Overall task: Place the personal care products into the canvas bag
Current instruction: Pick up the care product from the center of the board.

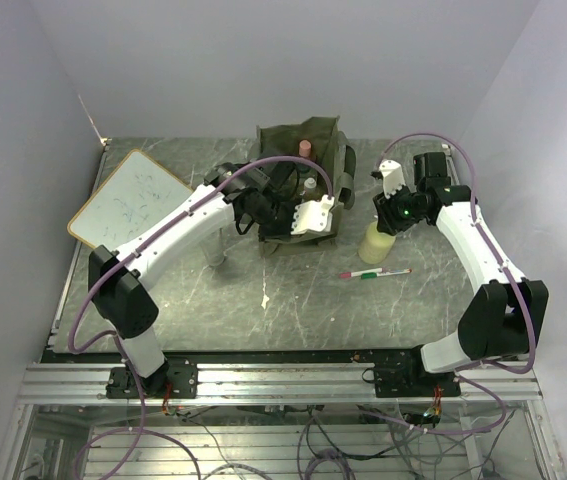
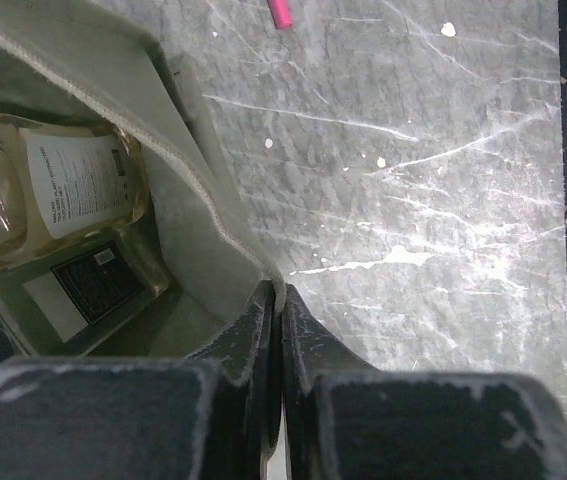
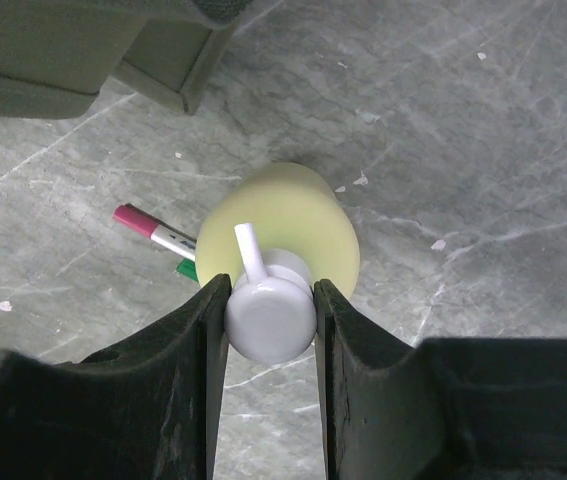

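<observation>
Yellow bottle (image 3: 293, 215) clamped by cap in right gripper (image 3: 271, 292); left gripper (image 2: 278, 298) pinches bag (image 2: 203, 200) rim. Next: lift bottle, carry left over bag.

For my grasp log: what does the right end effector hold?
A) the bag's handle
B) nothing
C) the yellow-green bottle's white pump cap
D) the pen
C: the right end effector is closed on the white pump cap of the yellow-green bottle.
</observation>
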